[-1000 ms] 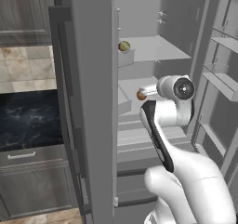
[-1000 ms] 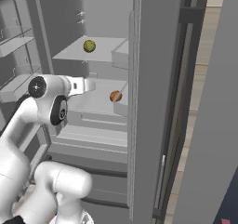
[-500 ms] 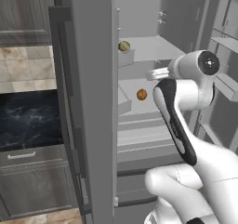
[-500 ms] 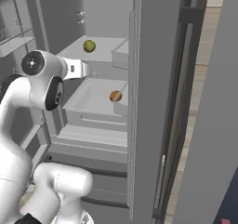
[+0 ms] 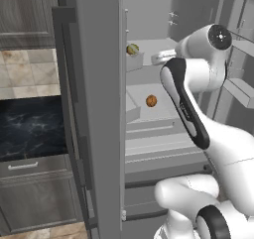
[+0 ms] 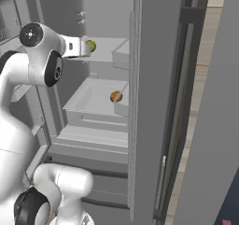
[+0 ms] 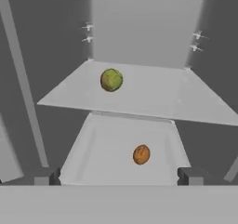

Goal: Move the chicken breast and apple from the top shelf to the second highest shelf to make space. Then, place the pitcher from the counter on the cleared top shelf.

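The apple [image 7: 111,79] is a yellow-green ball on the left part of the top shelf [image 7: 153,95]. It also appears in the base views as the apple [image 5: 132,49] [image 6: 91,45]. The orange-brown chicken breast [image 7: 141,154] [image 5: 151,100] [image 6: 116,96] lies on the second highest shelf [image 7: 107,162], one level lower. My gripper [image 7: 118,176] is open and holds nothing. It hangs at top-shelf height just outside the fridge, facing the apple, a short way from it. The black veined counter [image 5: 30,126] lies left of the fridge. The pitcher is out of view.
The open fridge door [image 5: 99,109] stands edge-on close to my arm's left, and the other door [image 6: 154,102] to its right. Door bins [image 5: 243,89] jut out on the far right. Lower fridge drawers [image 6: 93,140] sit under the shelves.
My arm has lifted from beside the chicken breast at the second highest shelf up to top-shelf height, still open. The chicken breast has stayed on the lower shelf and the apple has not moved.
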